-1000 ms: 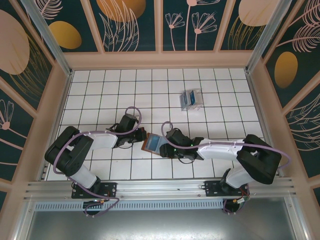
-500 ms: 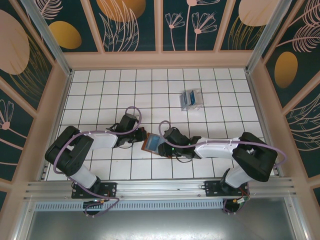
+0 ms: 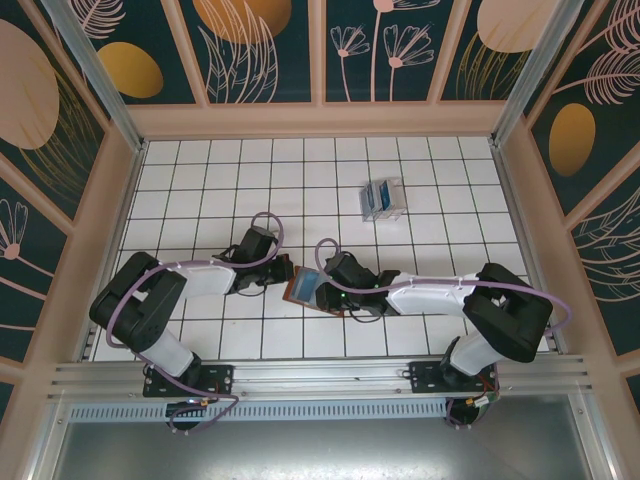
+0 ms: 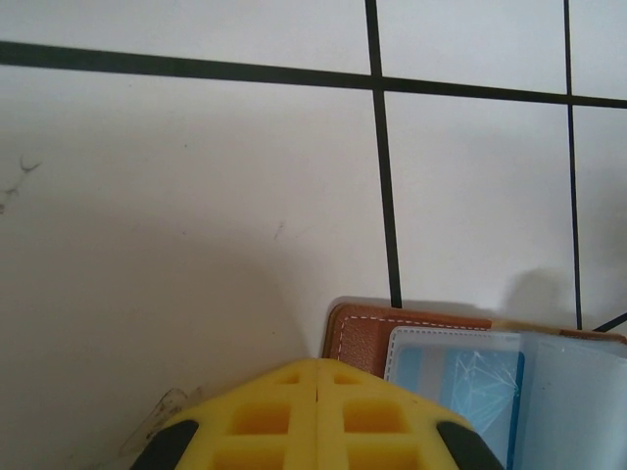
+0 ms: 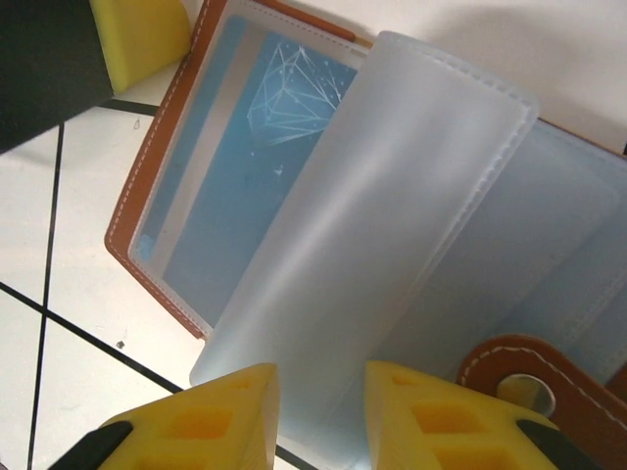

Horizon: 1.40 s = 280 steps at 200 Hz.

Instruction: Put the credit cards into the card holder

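Right wrist: right claw (image 5: pixel 318 411) narrowly apart over clear sleeve (image 5: pixel 392 215) of card holder (image 5: pixel 159 147); left claw (image 4: pixel 315 377) together at its corner.

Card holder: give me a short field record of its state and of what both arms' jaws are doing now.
card holder: open on the tiled table, brown leather-look cover down
blue credit card: inside a clear pocket against the cover
frosted sleeve leaf: raised and curved, free edge at the right jaws
left jaws: shut, at the holder's corner
right jaws: apart with a gap, no firm grip visible
clear box: farther back, apart, something blue inside
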### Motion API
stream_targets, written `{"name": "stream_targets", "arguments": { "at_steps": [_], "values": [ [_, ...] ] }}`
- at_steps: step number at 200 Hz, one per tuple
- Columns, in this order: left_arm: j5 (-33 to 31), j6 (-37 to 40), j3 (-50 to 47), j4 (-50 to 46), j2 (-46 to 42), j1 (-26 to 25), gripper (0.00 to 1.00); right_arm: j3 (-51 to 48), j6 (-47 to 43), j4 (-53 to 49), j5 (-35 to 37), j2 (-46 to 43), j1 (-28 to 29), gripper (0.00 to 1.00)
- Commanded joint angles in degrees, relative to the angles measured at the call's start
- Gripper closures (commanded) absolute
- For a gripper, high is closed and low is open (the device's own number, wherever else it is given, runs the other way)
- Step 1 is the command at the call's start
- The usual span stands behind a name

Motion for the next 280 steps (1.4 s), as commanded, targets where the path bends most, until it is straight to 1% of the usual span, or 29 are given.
{"name": "stream_targets", "arguments": {
  "at_steps": [1,38,76,103,133,153,187,211,223,280],
  "values": [
    [-0.37,0.37,0.5,-5.21,-1.69,-0.5,0.96,1.73,-1.36,0.57,1.03,1.15,0.11,0.7],
    [0.81,0.22,1.67,-5.25,-1.69,-0.49,0.97,2.62,-0.66,1.86,0.89,2.43,0.14,0.66],
    [1.16,0.53,2.46,-5.73,-1.17,-0.54,0.96,2.83,-0.15,3.8,1.22,1.77,0.15,0.64],
    [1.24,0.71,2.61,-5.6,-0.84,-0.4,0.97,3.3,-0.87,3.69,1.48,1.99,0.07,0.65],
    [1.39,0.47,2.14,-4.82,-0.91,-0.36,0.99,3.95,-1.0,3.56,0.43,2.57,0.01,0.7],
    [1.96,0.4,2.24,-4.77,-0.55,-0.31,0.99,3.95,-1.2,2.95,1.1,2.2,0.01,0.7],
    [2.7,0.92,2.32,-4.79,-0.41,-0.33,0.99,3.74,-1.4,2.48,2.1,0.72,0.01,0.66],
    [2.8,1.25,2.96,-5.5,-0.64,-0.32,0.99,3.37,-1.2,1.6,3.58,-0.44,0.0,0.58],
    [2.74,1.27,3.09,-5.35,-0.82,-0.3,0.99,3.01,-1.22,1.5,3.6,-1.34,-0.07,0.57],
    [3.66,1.63,3.46,-5.65,0.3,-0.1,1.0,0.63,-2.87,2.42,5.34,-5.64,-0.6,0.61]
  ]
}}
